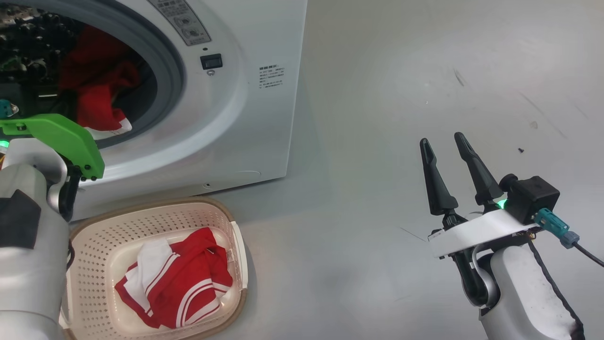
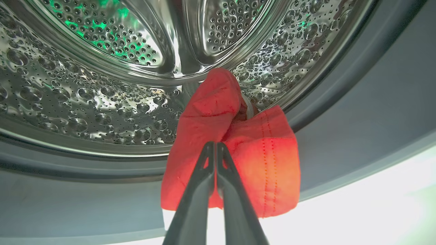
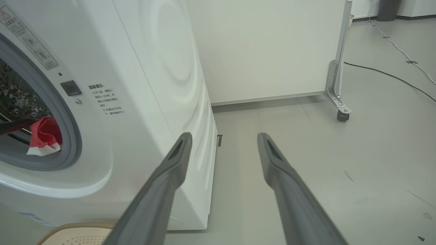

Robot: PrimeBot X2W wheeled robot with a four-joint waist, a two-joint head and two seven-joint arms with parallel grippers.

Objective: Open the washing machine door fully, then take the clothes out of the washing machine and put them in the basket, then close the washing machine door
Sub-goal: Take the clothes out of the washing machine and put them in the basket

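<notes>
Nearest us, the basket [image 1: 222, 212] sits on the floor [image 1: 424, 71] just below the washing machine [image 1: 255, 94] port, with one red-and-white striped garment [image 1: 184, 278] already lying in it. Our right gripper [image 1: 441, 138] hangs over the floor well to the right, fingers spread wide and holding nothing. Further in, our left gripper [image 2: 214, 144] is pinched tight on a fold of a red garment [image 2: 269, 160] at the mouth of the port, where the cloth crosses the grey rubber ring [image 2: 357, 119]. Beyond it lies the perforated steel drum [image 2: 102, 95]. To do this well, we should keep the pinch firm and lift the cloth clear of the ring before drawing back. We should let go only once it is over the basket's middle, so nothing drapes over the rim.
</notes>
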